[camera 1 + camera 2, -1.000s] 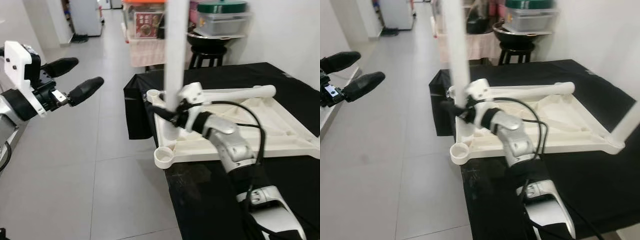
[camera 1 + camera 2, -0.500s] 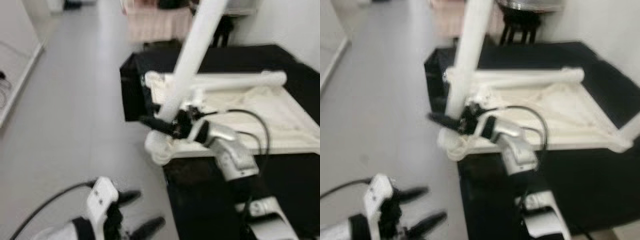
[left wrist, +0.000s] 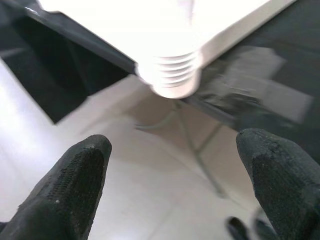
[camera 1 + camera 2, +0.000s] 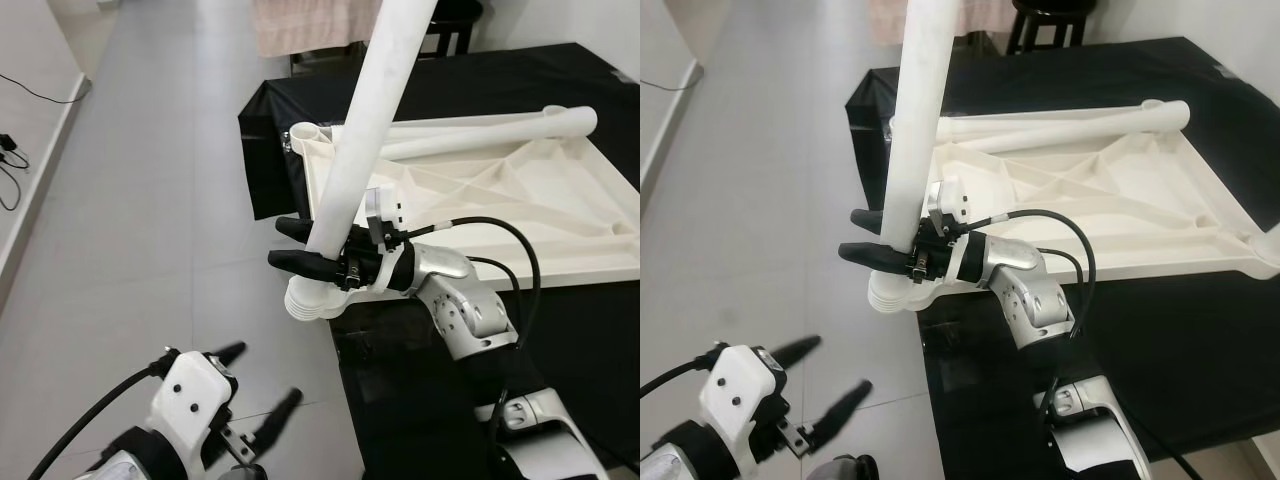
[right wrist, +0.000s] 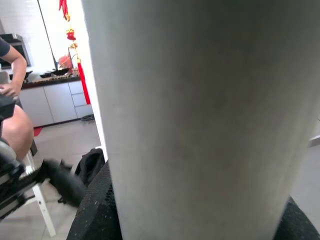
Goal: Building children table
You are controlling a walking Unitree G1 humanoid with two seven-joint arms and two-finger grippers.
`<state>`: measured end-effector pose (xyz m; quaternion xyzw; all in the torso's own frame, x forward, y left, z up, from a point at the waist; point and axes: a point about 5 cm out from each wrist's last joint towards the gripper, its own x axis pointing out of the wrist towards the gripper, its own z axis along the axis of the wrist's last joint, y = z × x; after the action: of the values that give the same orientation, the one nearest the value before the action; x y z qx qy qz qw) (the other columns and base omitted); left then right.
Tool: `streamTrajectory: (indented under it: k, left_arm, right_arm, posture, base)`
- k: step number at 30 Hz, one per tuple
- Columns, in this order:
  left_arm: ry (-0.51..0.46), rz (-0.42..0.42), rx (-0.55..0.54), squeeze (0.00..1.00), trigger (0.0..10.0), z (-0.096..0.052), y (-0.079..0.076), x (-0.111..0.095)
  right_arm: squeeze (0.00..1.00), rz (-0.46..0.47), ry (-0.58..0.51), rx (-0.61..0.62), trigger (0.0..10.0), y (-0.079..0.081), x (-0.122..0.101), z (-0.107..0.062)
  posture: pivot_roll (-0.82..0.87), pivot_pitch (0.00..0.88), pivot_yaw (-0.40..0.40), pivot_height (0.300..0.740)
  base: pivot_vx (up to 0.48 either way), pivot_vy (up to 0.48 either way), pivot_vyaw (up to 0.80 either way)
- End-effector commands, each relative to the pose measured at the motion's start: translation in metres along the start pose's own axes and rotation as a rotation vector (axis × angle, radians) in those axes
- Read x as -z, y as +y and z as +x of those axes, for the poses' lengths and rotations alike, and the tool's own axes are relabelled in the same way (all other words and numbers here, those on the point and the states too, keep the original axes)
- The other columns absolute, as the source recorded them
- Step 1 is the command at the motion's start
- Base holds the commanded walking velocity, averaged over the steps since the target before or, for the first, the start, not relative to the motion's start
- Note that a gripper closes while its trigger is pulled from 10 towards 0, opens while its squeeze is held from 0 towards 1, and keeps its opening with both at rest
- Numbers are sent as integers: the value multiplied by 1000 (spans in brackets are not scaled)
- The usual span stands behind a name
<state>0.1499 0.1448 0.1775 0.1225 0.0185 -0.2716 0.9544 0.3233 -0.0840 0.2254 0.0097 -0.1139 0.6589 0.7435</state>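
A black-draped tabletop (image 4: 600, 350) fills the right of the scene, with pale tiled floor (image 4: 130, 200) on the left. On the tabletop lies the white plastic children's table top (image 4: 520, 215), upside down with its ribbed underside showing, its near-left corner overhanging the tabletop's edge; one white leg (image 4: 480, 130) lies loose along its far side. A second, long white table leg (image 4: 375, 120) stands tilted, its threaded foot held over the corner socket (image 4: 313, 299) at that near-left corner. The right tool (image 4: 305, 245) reaches across from the right and pinches this leg just above the socket, one black finger on each side. The left tool (image 4: 255, 400) hangs low over the floor at the near left, well apart from the table, its two fingers spread and holding nothing; its wrist view looks down at the threads on the leg's end. The leg appears to be leaning and not yet seated, so the step in hand is probably fixing it in. To do this well, bring the leg upright in line with the socket before turning or pressing, and steady the corner from beneath with the free tool.
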Motion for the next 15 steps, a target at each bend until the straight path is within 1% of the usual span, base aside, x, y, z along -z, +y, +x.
streamTrajectory:
  k: [1, 2, 5, 6, 7, 8, 10, 12, 14, 15]
  left_arm:
    - [14, 27, -11, 0, 10000, -1, 0, 4]
    - [6, 30, 5, 0, 10000, 0, -1, 4]
    - [2, -51, 94, 0, 10000, -5, -14, 3]
    - [2, -51, 94, 0, 10000, -5, -14, 3]
    - [-1, -80, 120, 0, 10000, -6, -17, 3]
    - [-1, -80, 120, 0, 10000, -6, -17, 3]
    - [-8, -117, 155, 0, 10000, -7, -21, 3]
    - [-8, -117, 155, 0, 10000, -7, -21, 3]
    - [-15, -167, 199, 0, 10000, -8, -26, 2]
    - [-15, -167, 199, 0, 10000, -8, -26, 2]
  right_arm:
    - [0, 7, 7, -7, 10000, -2, 3, -4]
    - [0, -6, 22, -11, 10000, -7, 0, -8]
    - [0, -53, 63, -36, 10000, -18, -9, -17]
    - [0, -53, 63, -36, 10000, -18, -9, -17]
    - [0, -66, 80, -52, 10000, -20, -12, -18]
    - [0, -66, 80, -52, 10000, -20, -12, -18]
    - [0, -80, 110, -83, 10000, -20, -13, -19]
    - [0, -80, 110, -83, 10000, -20, -13, -19]
    - [0, -77, 152, -162, 10000, -16, -13, -18]
    - [0, -77, 152, -162, 10000, -16, -13, -18]
  posture:
    - [121, 310, -20, 740]
    - [122, 316, -17, 740]
    - [114, 326, -12, 740]
    - [114, 326, -12, 740]
    - [114, 329, -12, 740]
    - [114, 329, -12, 740]
    - [111, 333, -13, 740]
    - [111, 333, -13, 740]
    - [106, 340, -18, 740]
    - [106, 340, -18, 740]
  base:
    - [0, 0, 0]
    - [0, 0, 0]
    - [0, 0, 0]
    - [0, 0, 0]
    - [0, 0, 0]
    - [0, 0, 0]
    - [0, 0, 0]
    - [0, 0, 0]
    - [0, 0, 0]
    - [0, 0, 0]
